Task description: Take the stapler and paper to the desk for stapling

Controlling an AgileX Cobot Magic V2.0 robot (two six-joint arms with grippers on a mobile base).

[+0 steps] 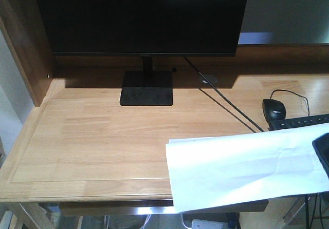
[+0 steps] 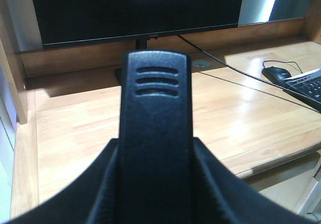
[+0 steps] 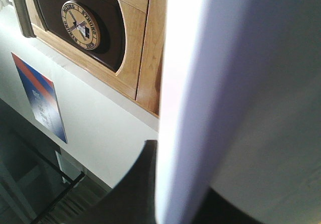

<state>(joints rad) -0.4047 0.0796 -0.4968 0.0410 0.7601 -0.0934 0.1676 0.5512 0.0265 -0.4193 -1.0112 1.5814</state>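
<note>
In the left wrist view the black stapler (image 2: pixel 156 128), with three ribbed grooves near its tip, stands lengthwise between my left gripper's (image 2: pixel 156 186) fingers, which are shut on it, above the light-wood desk (image 2: pixel 70 133). The front view does not show that gripper. The white creased paper (image 1: pixel 241 170) hangs flat over the desk's (image 1: pixel 103 136) front right corner and sticks out past the edge. My right gripper (image 1: pixel 323 154) holds it at the right border. Up close, the paper (image 3: pixel 241 83) runs between the dark fingers of the right gripper (image 3: pixel 185 204), shut on it.
A black monitor (image 1: pixel 141 16) on a square base (image 1: pixel 146 88) stands at the back. A black mouse (image 1: pixel 274 108), a keyboard (image 1: pixel 300 122) and a cable (image 1: pixel 226 103) lie at the right. A wooden shelf side (image 1: pixel 23 39) rises at the left.
</note>
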